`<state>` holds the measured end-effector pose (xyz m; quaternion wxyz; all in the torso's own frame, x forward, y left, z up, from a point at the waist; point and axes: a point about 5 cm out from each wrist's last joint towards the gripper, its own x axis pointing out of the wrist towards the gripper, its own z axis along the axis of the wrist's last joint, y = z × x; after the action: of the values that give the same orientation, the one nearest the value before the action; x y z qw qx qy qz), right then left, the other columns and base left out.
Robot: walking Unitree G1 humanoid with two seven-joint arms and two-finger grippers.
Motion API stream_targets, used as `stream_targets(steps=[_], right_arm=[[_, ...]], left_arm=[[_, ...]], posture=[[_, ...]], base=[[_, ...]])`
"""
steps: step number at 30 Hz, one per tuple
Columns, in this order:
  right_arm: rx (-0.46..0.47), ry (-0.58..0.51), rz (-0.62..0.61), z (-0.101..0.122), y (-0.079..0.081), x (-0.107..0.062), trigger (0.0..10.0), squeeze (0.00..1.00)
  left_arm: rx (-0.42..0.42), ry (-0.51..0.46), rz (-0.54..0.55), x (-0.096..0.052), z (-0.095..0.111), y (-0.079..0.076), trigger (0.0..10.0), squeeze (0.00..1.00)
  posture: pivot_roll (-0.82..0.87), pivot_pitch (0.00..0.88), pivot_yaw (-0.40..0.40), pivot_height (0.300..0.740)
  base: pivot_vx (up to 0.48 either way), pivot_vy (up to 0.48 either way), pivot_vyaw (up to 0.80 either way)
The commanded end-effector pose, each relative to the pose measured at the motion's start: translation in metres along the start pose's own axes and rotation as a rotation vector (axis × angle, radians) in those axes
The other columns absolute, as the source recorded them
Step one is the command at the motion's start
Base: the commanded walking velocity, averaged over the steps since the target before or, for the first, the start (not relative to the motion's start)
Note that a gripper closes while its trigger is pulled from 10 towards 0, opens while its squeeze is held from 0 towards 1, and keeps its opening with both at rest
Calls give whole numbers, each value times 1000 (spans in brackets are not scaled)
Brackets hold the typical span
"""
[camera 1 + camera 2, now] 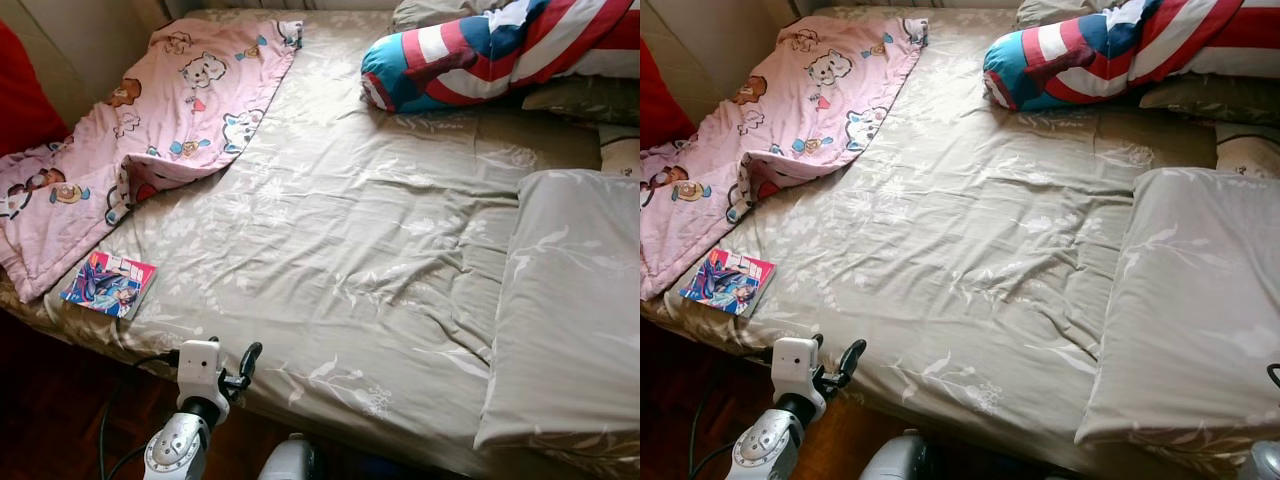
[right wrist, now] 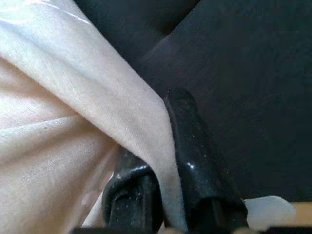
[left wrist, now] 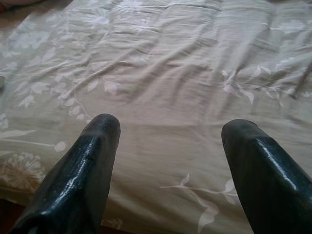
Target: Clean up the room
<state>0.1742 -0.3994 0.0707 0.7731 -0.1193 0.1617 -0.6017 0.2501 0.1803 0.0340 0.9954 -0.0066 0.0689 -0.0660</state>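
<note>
Straightening the bedding: right claw [image 2: 168, 161] pinching the pillow's [image 1: 570, 320] edge, left claw [image 3: 165, 146] hovering spread over the bed sheet [image 1: 340, 250]. Probably needing a steady pull next, drawing the pillow across the bed.

Silver left arm [image 1: 178, 440], white wrist block, black-fingered left pincer [image 1: 243, 366].

Setting: a bedroom in a home. Evidence: a bed [image 1: 340, 250] covered by a rumpled beige leaf-print sheet, a matching pillow [image 1: 570, 310] at its right side, a pink cartoon-animal blanket [image 1: 150, 110] thrown over the far left corner, a red, white and blue striped bolster [image 1: 480, 50] at the far edge. A comic book [image 1: 108, 284] lies near the bed's left edge; dark wooden floor [image 1: 50, 400] below.
</note>
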Motion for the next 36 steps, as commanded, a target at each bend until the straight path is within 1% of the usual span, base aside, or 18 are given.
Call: stream_targets(steps=[1, 5, 10, 11, 12, 13, 15, 16, 18, 20, 23, 24, 25, 28, 30, 33, 34, 36], right_arm=[[15, -80, -115, 20, -23, 13, 0, 0], [10, -71, -131, 21, -27, 14, 0, 0], [-49, -123, -172, 31, -36, 16, 0, 0], [-60, -132, -166, 32, -35, 16, 4627, 0], [-60, -132, -166, 32, -35, 16, 4627, 0], [-115, -199, -131, 38, -29, 12, 10000, 0], [-128, -248, -108, 43, -25, 7, 10000, 0], [-120, -251, -108, 44, -24, 6, 10000, 145], [-93, -231, -129, 42, -25, 6, 10000, 816], [-98, -239, -129, 44, -25, 6, 10000, 851], [-104, -271, -124, 49, -23, 5, 10000, 847], [-99, -290, -115, 52, -21, 5, 10000, 302], [-102, -310, -113, 55, -20, 4, 10000, 0], [-78, -354, -87, 61, -17, 2, 10000, 0], [23, -368, 64, 66, 1, -4, 10000, 0], [144, -295, 475, 57, 51, -31, 10000, 0], [158, -264, 610, 48, 68, -47, 10000, 0], [187, -211, 771, 32, 89, -74, 10000, 0]], left_arm=[[7, 32, 20, -6, -8, 6, 10000, 0], [5, 35, 15, -5, -10, 4, 10000, 0], [3, 36, 7, -5, -12, 3, 10000, 0], [3, 38, 7, -6, -12, 3, 10000, 0], [3, 38, 7, -6, -12, 3, 10000, 0], [4, 40, 6, -6, -13, 4, 10000, 0], [2, 41, 8, -7, -13, 4, 10000, 0], [2, 41, 9, -7, -13, 4, 10000, 0], [0, 44, 3, -7, -14, 3, 10000, 0], [0, 44, 1, -8, -14, 3, 10000, 0], [-1, 44, -2, -8, -14, 3, 10000, 0], [-3, 44, -2, -8, -14, 3, 10000, 0], [-3, 45, -1, -8, -14, 3, 10000, 0], [-5, 46, -2, -8, -15, 2, 10000, 0], [-8, 50, -3, -9, -16, 1, 10000, 0], [-11, 70, -5, -10, -22, 1, 10000, 0], [-16, 82, 0, -10, -25, 1, 10000, 0], [-26, 102, 12, -10, -30, 2, 10000, 0]], posture=[[-149, 213, 120, 681], [-149, 215, 123, 681], [-152, 218, 126, 681], [-150, 217, 125, 681], [-150, 217, 125, 681], [-148, 217, 124, 681], [-145, 218, 127, 681], [-145, 218, 127, 681], [-147, 220, 128, 681], [-145, 218, 128, 681], [-144, 218, 127, 681], [-146, 218, 125, 681], [-145, 218, 124, 681], [-144, 217, 124, 681], [-150, 216, 123, 681], [-161, 209, 116, 681], [-161, 206, 113, 681], [-155, 196, 111, 681]], base=[[0, 0, 0], [0, 0, 0], [0, 0, 0], [0, 0, 0], [0, 0, 0], [0, 0, 0], [0, 0, 0], [0, 0, 0], [0, 0, 0], [0, 0, 0], [0, 0, 0], [0, 0, 0], [0, 0, 0], [0, 0, 0], [0, 0, 0], [0, 0, 0], [0, 0, 0], [0, 0, 0]])
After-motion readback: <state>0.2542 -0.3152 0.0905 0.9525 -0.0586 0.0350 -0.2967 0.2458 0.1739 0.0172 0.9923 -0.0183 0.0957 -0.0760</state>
